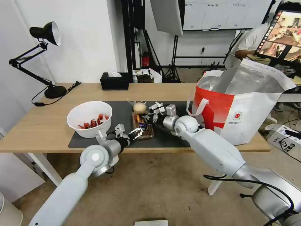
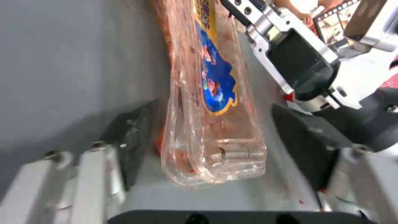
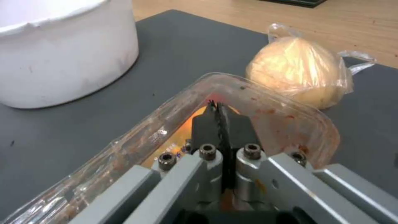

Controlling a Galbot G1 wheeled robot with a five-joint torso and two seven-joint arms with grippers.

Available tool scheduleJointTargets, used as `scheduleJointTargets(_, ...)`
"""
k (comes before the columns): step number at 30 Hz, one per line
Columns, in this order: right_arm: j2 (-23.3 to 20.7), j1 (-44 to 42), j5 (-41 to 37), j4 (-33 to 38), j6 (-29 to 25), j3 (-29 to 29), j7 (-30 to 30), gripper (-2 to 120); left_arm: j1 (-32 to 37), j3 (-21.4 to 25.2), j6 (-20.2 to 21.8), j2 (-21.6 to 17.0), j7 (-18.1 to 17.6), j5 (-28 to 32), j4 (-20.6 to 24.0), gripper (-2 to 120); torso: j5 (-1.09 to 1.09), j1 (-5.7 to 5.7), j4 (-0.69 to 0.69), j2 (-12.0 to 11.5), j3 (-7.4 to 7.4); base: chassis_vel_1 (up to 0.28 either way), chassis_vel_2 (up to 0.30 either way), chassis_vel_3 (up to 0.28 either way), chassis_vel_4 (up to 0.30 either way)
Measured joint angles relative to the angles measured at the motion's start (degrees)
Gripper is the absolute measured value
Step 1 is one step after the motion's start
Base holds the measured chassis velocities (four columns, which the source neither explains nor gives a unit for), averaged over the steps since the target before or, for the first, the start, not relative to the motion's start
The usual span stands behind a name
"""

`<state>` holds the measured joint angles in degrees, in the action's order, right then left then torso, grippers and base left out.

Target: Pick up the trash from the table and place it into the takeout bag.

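A light-wood table [image 1: 47, 125] carries a dark grey mat [image 1: 122, 116], and a clear plastic clamshell tray [image 1: 143, 126] smeared with food scraps lies near the middle of that mat. The right gripper [image 3: 218, 112] is closed over the tray's label, inside the far rim. The left gripper [image 2: 215, 137] sits at the near end with its fingers spread apart on either side of the tray, not touching it. The step in hand looks like a two-armed pickup of the tray; next the left fingers would need to close on the thin rim, followed by a level lift. The white and red takeout bag [image 1: 247, 103] stands open just right of the mat. A white bowl [image 1: 89, 118] with red scraps sits left of the tray, and a small knotted bag [image 1: 139, 107] holding a beige lump lies just behind it, close to the right gripper.
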<state>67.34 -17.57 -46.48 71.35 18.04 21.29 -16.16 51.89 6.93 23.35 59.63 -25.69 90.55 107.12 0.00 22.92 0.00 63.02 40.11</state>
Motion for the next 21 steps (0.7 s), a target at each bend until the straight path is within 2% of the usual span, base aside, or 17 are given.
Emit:
scheduleJointTargets(2,0.1,0.0,0.0,0.2,0.0,0.0,0.1,0,0.1,0.1,-0.3,-0.1,0.0,0.0,-0.1,60,0.0,0.0,0.0,0.0,0.0,0.0,0.0,0.0,0.0)
scheduleJointTargets(3,0.1,0.0,0.0,0.2,0.0,0.0,0.1,0,0.1,0.1,-0.3,-0.1,0.0,0.0,-0.1,60,0.0,0.0,0.0,0.0,0.0,0.0,0.0,0.0,0.0)
scheduleJointTargets(5,0.1,-0.1,0.0,0.5,0.1,0.0,0.1,0,0.4,0.2,-0.4,-0.2,0.0,-0.1,-0.1,50,0.0,0.0,0.01,0.0,0.0,0.0,0.0,0.0,0.0)
scheduleJointTargets(9,-0.1,-0.2,0.0,0.9,0.2,0.0,0.1,0,0.7,0.3,-0.5,-0.2,0.0,-0.2,-0.1,41,0.0,0.0,0.01,0.0,0.0,0.0,0.0,0.0,0.0)
scheduleJointTargets(11,-0.3,-0.3,0.0,1.1,0.2,0.0,0.2,0,0.9,0.2,-1.0,-0.2,0.0,-0.5,-0.3,30,0.0,0.0,0.0,0.0,0.0,0.0,0.0,0.0,0.0)
scheduleJointTargets(13,-0.3,-0.4,0.0,1.2,0.2,0.0,0.2,0,0.9,0.2,-1.0,-0.2,0.0,-0.5,-0.3,28,0.0,0.0,0.0,0.0,0.0,0.0,0.0,0.0,0.0)
scheduleJointTargets(14,-0.5,-0.5,0.0,1.5,0.2,0.0,0.2,0,1.1,0.2,-1.2,-0.2,0.0,-0.5,-0.4,19,0.0,0.0,0.01,0.0,0.0,0.0,0.0,0.0,0.0)
scheduleJointTargets(15,-0.7,-0.5,0.0,1.8,0.2,0.0,0.2,0,1.1,0.2,-1.3,-0.1,0.0,-0.5,-0.4,17,0.0,0.0,0.01,0.0,0.0,0.0,0.0,0.0,0.0)
scheduleJointTargets(16,-0.9,-0.6,-0.1,2.1,0.2,-0.1,0.2,0,1.1,0.1,-1.4,-0.1,0.0,-0.6,-0.4,10,0.0,0.0,0.01,0.0,0.0,0.0,0.0,0.0,0.0)
scheduleJointTargets(17,-0.9,-0.6,-0.1,2.1,0.2,-0.1,0.2,0,1.1,0.1,-1.4,-0.1,0.0,-0.6,-0.4,10,0.0,0.0,0.01,0.0,0.0,0.0,0.0,0.0,0.0)
scheduleJointTargets(19,-1.2,-0.8,-0.2,2.8,0.2,-0.4,0.2,0,1.0,0.1,-1.6,-0.1,0.0,-0.6,-0.3,1,0.0,0.0,0.01,0.0,0.0,0.0,0.0,0.0,0.0)
scheduleJointTargets(21,-1.5,-0.9,-0.3,3.4,0.2,-0.7,0.3,0,1.0,0.1,-1.7,-0.1,0.0,-0.6,-0.1,0,0.0,0.0,0.01,0.0,0.0,0.0,0.0,0.0,0.0)
